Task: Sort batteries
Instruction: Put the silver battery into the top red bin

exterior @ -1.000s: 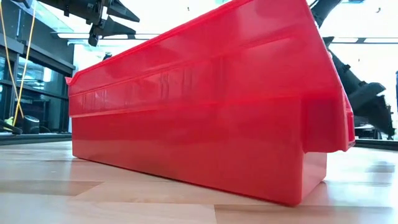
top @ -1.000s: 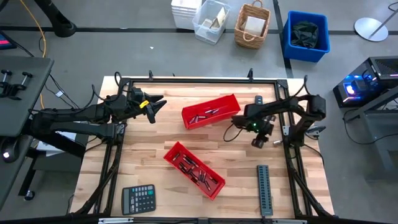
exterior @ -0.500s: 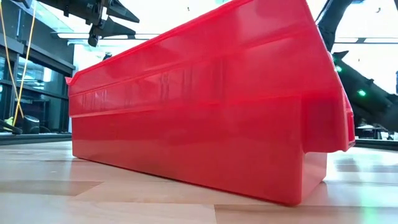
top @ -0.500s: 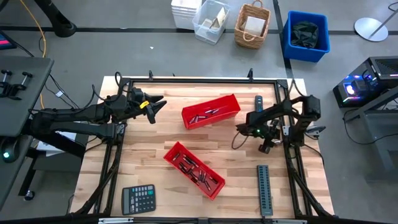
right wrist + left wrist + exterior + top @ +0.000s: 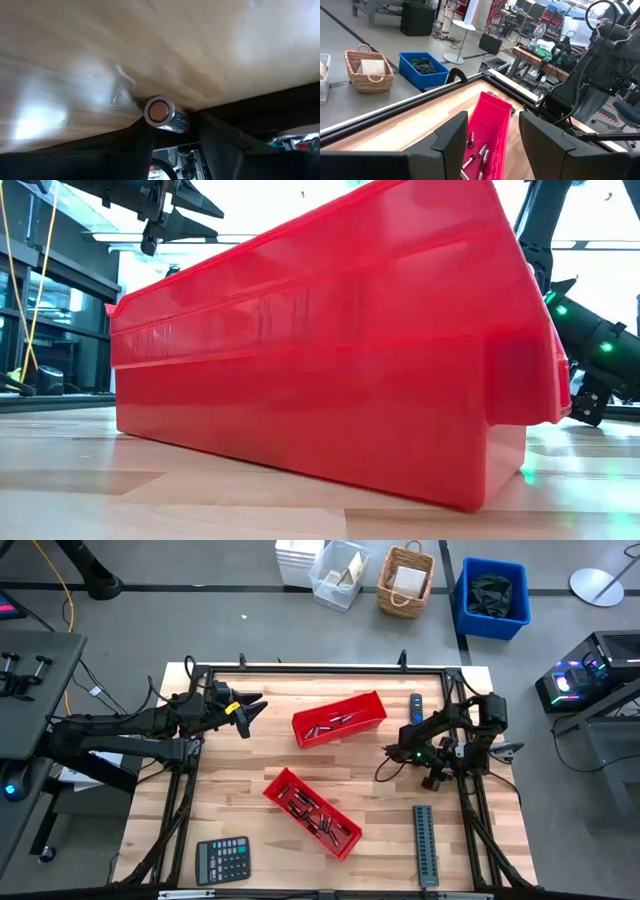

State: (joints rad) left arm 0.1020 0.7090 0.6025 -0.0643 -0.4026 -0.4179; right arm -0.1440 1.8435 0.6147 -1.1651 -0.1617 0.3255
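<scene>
My right gripper (image 5: pixel 436 778) hangs low over the wood table near its right edge, pointing down, closing on one battery (image 5: pixel 161 113). It also shows in the low view (image 5: pixel 590 402). My left gripper (image 5: pixel 255 707) waits open and empty above the table's far left, and shows in its own wrist view (image 5: pixel 492 120). A far red tray (image 5: pixel 338 718) holds a few batteries (image 5: pixel 479 152). A near red tray (image 5: pixel 312 812) holds several batteries (image 5: pixel 310 808). My right gripper has the battery between its two open fingers (image 5: pixel 142 140), not yet pinched. One flat end (image 5: pixel 159 111) faces the wrist camera. The fingers come from above, pointing down. The battery is just over the wood; whether it touches the table I cannot tell.
A calculator (image 5: pixel 222 860) lies at the near left. A grey ridged strip (image 5: pixel 425 845) lies at the near right, and a black-and-blue device (image 5: pixel 416 702) at the far right. A black frame (image 5: pixel 300 668) rims the table. Bare wood lies between the trays and the right edge.
My right gripper has gone toward the table's right and near edges, away from the far red tray, and has come down close to the wood. My left arm has kept still.
</scene>
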